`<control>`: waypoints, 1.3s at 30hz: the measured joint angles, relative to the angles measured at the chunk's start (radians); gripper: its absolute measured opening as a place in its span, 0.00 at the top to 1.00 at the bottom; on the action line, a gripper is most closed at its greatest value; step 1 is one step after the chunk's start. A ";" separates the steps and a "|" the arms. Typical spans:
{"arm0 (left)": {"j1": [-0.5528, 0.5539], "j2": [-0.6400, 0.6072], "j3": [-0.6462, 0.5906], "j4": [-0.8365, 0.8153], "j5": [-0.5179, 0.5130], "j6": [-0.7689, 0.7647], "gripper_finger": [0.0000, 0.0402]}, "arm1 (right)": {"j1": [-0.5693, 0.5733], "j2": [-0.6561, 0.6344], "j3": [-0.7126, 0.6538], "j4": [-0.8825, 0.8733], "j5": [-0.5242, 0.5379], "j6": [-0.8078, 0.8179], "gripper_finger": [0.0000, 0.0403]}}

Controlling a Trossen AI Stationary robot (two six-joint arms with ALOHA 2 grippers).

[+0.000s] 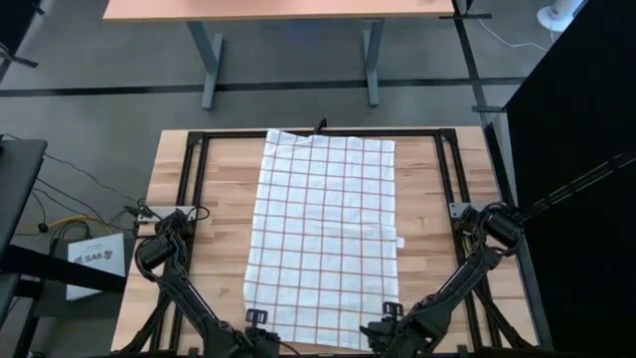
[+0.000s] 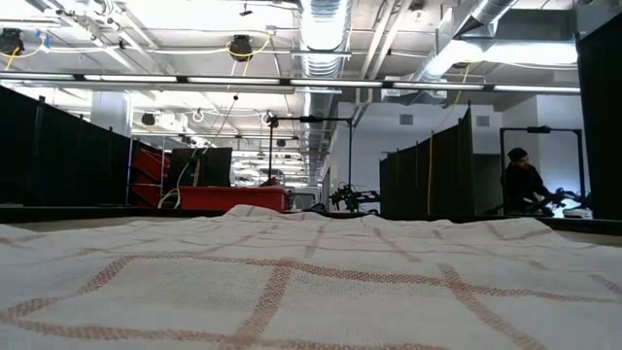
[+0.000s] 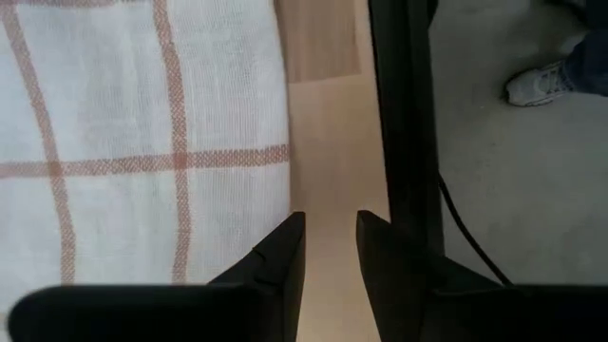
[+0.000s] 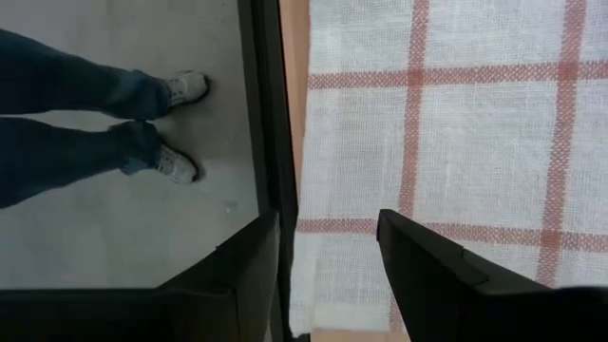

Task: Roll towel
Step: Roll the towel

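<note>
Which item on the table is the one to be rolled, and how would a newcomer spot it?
On the wooden table, inside the black frame, the towel lies spread flat down the middle, from the far rail to the near edge between the left gripper and right gripper. It is the only cloth: white, gridded with thin reddish-brown lines.

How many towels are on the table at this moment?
1. The towel lies spread flat in the middle of the wooden table, its near edge between the left gripper and the right gripper. No other towel is visible.
</note>
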 joint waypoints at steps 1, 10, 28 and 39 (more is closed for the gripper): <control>0.000 0.000 -0.005 0.000 -0.002 0.000 0.80 | 0.000 0.000 0.000 -0.001 0.000 0.000 0.58; 0.002 -0.001 0.030 -0.023 -0.016 0.003 0.80 | 0.003 0.000 0.000 0.000 -0.001 0.022 0.58; 0.002 0.000 -0.043 -0.013 -0.074 0.012 0.80 | 0.001 0.000 -0.001 0.015 -0.001 0.021 0.58; 0.008 0.000 -0.058 -0.002 -0.073 0.004 0.80 | 0.023 0.000 -0.002 0.032 -0.004 0.051 0.58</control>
